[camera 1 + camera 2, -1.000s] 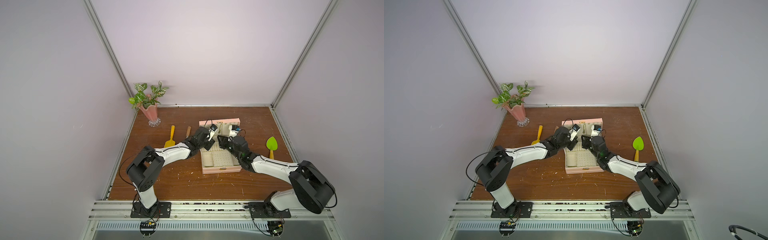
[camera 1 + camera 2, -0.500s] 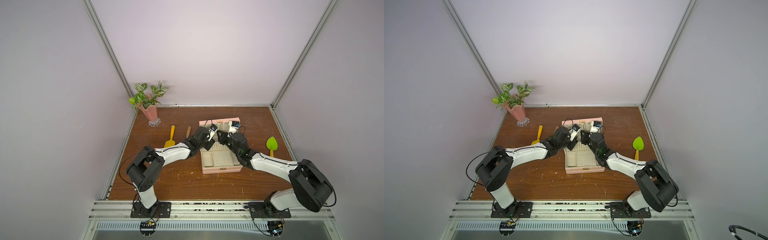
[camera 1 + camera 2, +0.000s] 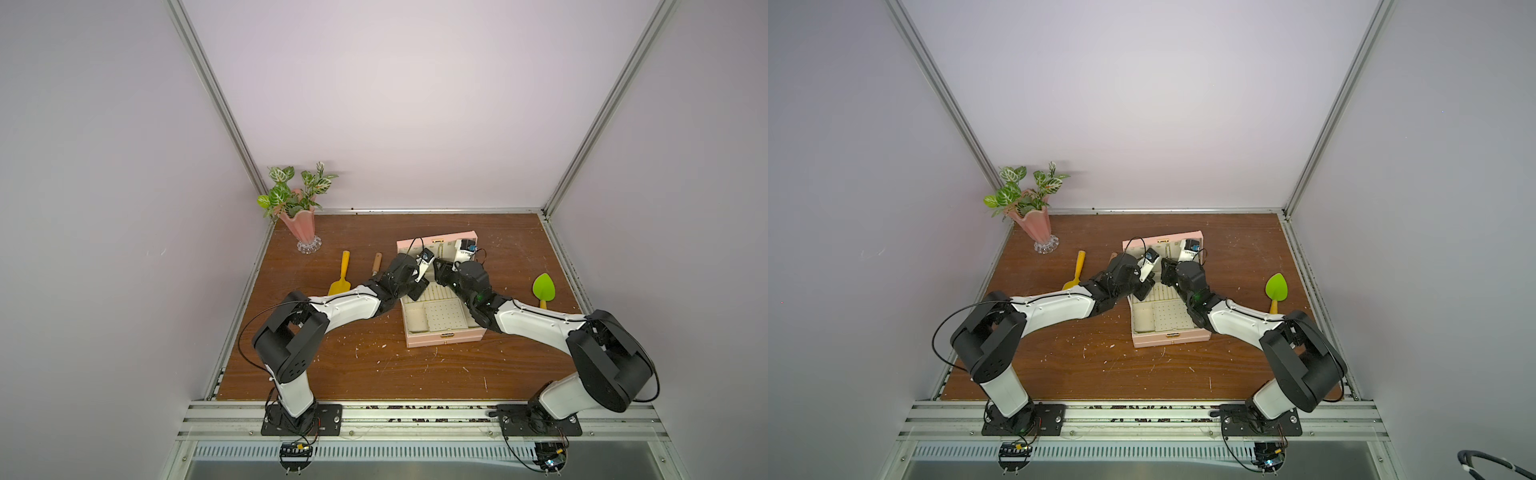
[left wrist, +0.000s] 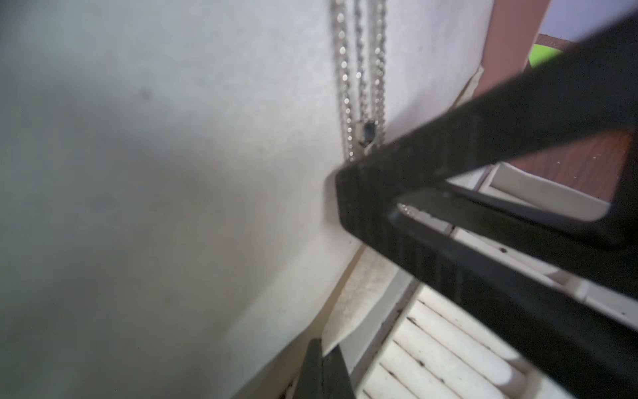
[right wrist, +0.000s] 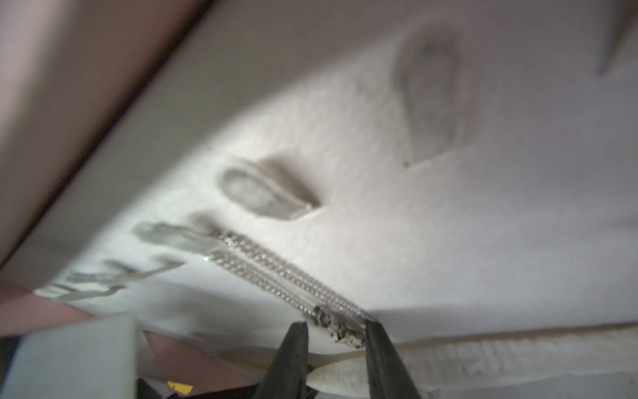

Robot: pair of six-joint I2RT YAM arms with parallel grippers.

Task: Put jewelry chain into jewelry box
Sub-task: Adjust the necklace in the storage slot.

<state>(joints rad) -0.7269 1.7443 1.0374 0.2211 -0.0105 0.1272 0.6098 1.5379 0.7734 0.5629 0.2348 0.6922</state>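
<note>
While the right hand (image 5: 335, 326) stands released, its fingertips (image 5: 297, 342) set apart astride the clasp end of the jewelry chain (image 5: 276, 276), the chain itself hangs doubled from a small hook (image 5: 169, 236) in the cream lining of the lid (image 3: 446, 248). The left hand (image 4: 322, 362) is clenched just beside it, low against that lining; whether it pinches anything I cannot tell. Both hands meet at the 12 o'clock end of the open jewelry box (image 3: 444, 337), near the middle of the table (image 3: 374, 374). A green trowel (image 3: 543, 287) lies at the box's 3 o'clock, a yellow trowel (image 3: 341, 279) at its 9 o'clock, a pink vase (image 3: 302, 226) out toward 10 o'clock.
</note>
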